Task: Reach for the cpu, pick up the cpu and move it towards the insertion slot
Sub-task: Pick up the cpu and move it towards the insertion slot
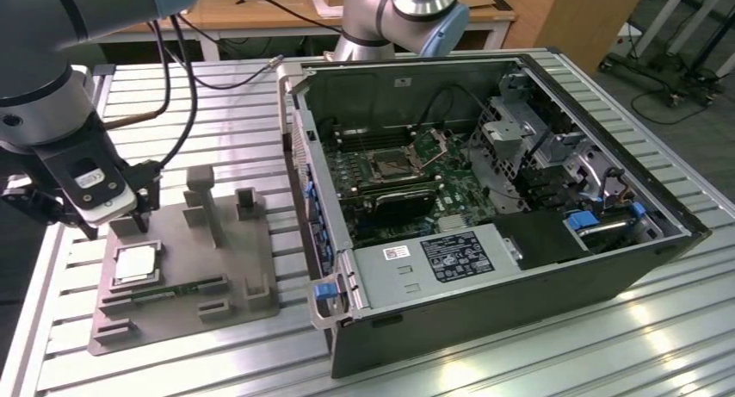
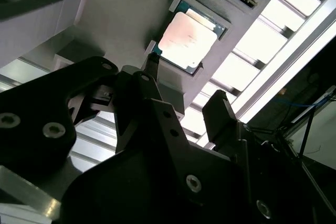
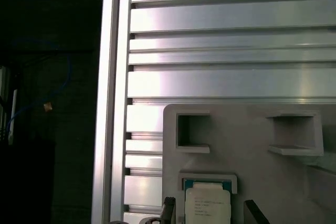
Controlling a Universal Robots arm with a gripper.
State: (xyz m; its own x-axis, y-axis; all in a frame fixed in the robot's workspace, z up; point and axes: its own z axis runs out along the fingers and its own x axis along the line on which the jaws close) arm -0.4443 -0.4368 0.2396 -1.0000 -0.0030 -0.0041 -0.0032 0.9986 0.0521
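Observation:
The cpu, a flat square chip with a silvery lid, lies in a square recess of the grey plastic tray at the exterior view's left. My gripper hangs just above the tray's far edge, a little short of the chip, open with nothing between its fingers. In both wrist views the cpu lies beyond the two dark fingertips, untouched. The insertion slot, a dark square socket with a metal frame, sits on the green board inside the open computer case.
A narrow green memory stick lies in the tray beside the chip. Grey upright posts rise from the tray. A second robot arm stands behind the case. Black cables hang near my wrist. The ribbed metal table's edge runs close by.

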